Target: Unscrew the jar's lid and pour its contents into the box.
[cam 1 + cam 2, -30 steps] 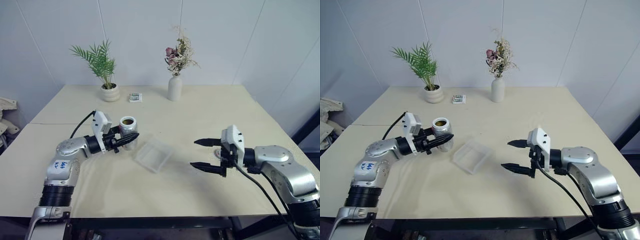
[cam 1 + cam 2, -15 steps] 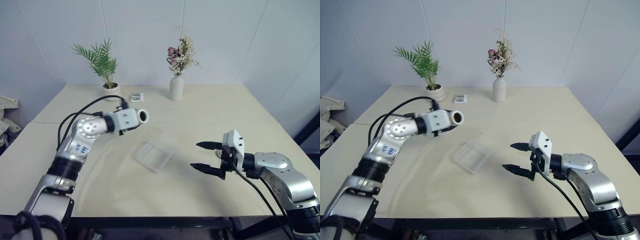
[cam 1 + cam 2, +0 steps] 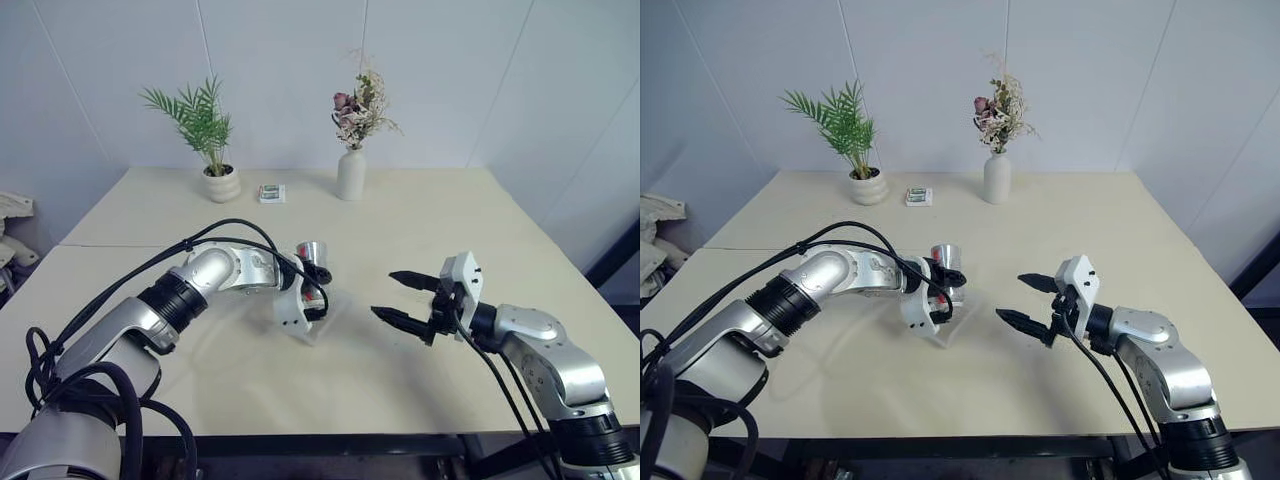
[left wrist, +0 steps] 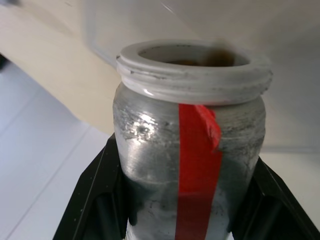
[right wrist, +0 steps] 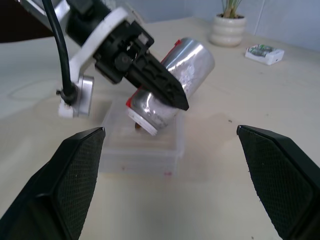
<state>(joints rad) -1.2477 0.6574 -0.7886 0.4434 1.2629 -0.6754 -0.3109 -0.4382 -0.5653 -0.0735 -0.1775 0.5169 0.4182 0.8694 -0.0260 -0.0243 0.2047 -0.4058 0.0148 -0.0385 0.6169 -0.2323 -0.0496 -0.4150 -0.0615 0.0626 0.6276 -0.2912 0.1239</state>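
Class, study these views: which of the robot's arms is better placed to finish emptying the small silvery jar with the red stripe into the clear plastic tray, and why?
The left. Its gripper is shut on the small silvery jar with the red stripe, tipped mouth-down over the shallow clear plastic tray. The right gripper is open, empty and beside the tray.

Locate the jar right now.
The jar is left of table centre, held tilted mouth-down over the box in the left gripper; the right gripper faces it.

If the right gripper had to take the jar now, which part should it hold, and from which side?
Probably the bare upper body of the jar, near its raised base, coming from the side away from the left gripper. The jar is tilted mouth-down over the box, and the left gripper already clamps its middle.
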